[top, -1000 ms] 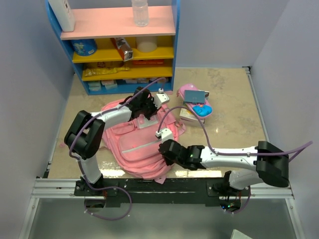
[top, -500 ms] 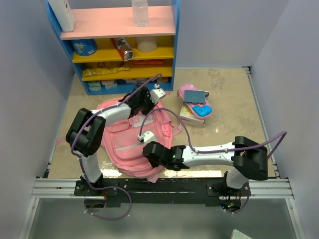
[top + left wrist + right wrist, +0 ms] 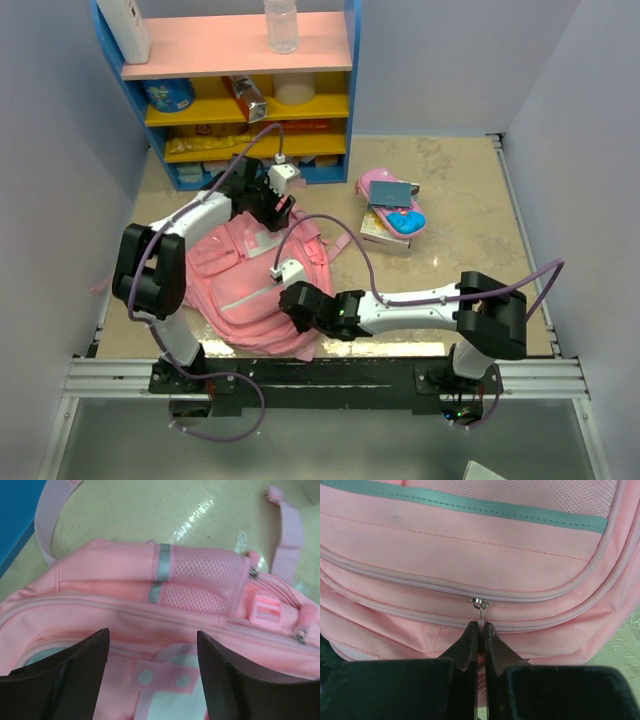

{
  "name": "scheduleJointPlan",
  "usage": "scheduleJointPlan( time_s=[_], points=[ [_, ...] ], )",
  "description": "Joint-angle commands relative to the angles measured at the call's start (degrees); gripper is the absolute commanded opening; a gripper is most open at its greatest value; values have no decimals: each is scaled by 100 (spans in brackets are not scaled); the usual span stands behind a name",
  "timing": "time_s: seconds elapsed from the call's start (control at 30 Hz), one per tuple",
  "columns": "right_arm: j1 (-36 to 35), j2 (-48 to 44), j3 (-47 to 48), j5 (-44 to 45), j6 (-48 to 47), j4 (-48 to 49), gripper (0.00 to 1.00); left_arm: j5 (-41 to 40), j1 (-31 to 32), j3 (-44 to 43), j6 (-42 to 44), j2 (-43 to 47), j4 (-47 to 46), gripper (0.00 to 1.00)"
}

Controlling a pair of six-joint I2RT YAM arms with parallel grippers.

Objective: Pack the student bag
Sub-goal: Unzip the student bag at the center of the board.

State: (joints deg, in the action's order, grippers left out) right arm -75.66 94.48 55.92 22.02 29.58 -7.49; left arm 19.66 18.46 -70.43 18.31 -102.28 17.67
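The pink bag (image 3: pixel 245 285) lies flat on the bench (image 3: pixel 450 180), near and left of centre, in front of the blue shelf (image 3: pixel 240 90). It has slid left over the past second as the right arm swung across after it. The left end effector (image 3: pixel 275 195), clamped on the bag's far edge a second ago, has let go. It now hangs just above that edge with its jaws spread wide and nothing between them, as the left wrist view confirms (image 3: pixel 150 637), with the bag (image 3: pixel 125 580) lying below. The right end effector (image 3: pixel 295 300) stays pinched shut on the small metal zip pull (image 3: pixel 479 611) of a front pocket, its tips (image 3: pixel 480 627) meeting just below the slider on the bag (image 3: pixel 470 555). With the anchoring grip gone, the bag appears free to drag along with any further tug on the zip rather than open. How far the pocket is unzipped cannot be made out. The pencil case (image 3: pixel 395 205) and other items lie well apart to the right, not yet packed, so the task looks to be at an early stage.
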Motion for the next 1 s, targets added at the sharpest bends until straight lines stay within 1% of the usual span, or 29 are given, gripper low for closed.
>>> scheduleJointPlan(
  time_s=[0.0,0.03,0.1,0.13,0.17,0.2,0.23,0.3,0.33,0.4,0.43,0.47,0.57,0.6,0.63,0.7,0.73,0.87,0.9,0.93,0.97],
  points=[
    [95,-70,-28,171,91,125,0,1258,-623,-410,489,830,1317,77],
    [104,-78,-37,180,100,133,0,1416,-720,-392,742,963,1518,78],
    [148,-70,-37,206,118,125,0,1462,-992,-235,1164,1306,1774,79],
    [165,-70,-37,224,127,133,0,1322,-1054,-130,1662,1411,2001,78],
    [218,-61,-37,206,127,142,0,1260,-1194,-7,1946,1595,2108,79],
    [236,-61,-37,215,127,142,0,1251,-1256,282,2262,1675,2257,78],
    [271,-52,-29,206,127,151,0,1294,-1335,432,2918,1746,2615,78],
    [384,-52,-29,189,127,177,0,1312,-1564,862,3502,1974,2925,76],
    [429,-52,-46,162,144,203,0,1277,-1634,978,3983,2019,3170,75],
    [578,-70,-64,66,127,265,0,1233,-1845,1163,4329,2054,3452,73],
    [605,-78,-64,39,92,283,0,1216,-1846,1198,4531,2037,3488,72],
    [657,-79,-55,39,74,291,0,1155,-2029,1233,4524,1950,3445,71],
    [736,-70,-2,48,12,248,0,830,-2048,1453,4191,1913,2823,69],
    [754,-70,6,57,-5,230,0,803,-2039,1601,4086,1940,2412,68],
    [780,-70,7,65,-23,239,0,890,-2030,1664,3954,1966,2260,69],
    [877,-61,7,57,-32,247,0,908,-1899,1796,3769,2001,1865,70],
    [921,-70,-2,48,-32,239,0,864,-1698,1831,3585,2001,1750,70],
    [1000,-70,24,-13,-75,265,0,715,-1275,2155,3207,1958,1222,70],
    [1000,-44,33,-31,-76,265,0,680,-1205,2235,2971,1940,908,70],
    [1000,-26,59,-22,-110,283,0,645,-1117,2305,2803,1914,739,70],
    [983,0,68,-118,-128,274,0,653,-1090,2437,2627,1844,555,65]
  ],
)
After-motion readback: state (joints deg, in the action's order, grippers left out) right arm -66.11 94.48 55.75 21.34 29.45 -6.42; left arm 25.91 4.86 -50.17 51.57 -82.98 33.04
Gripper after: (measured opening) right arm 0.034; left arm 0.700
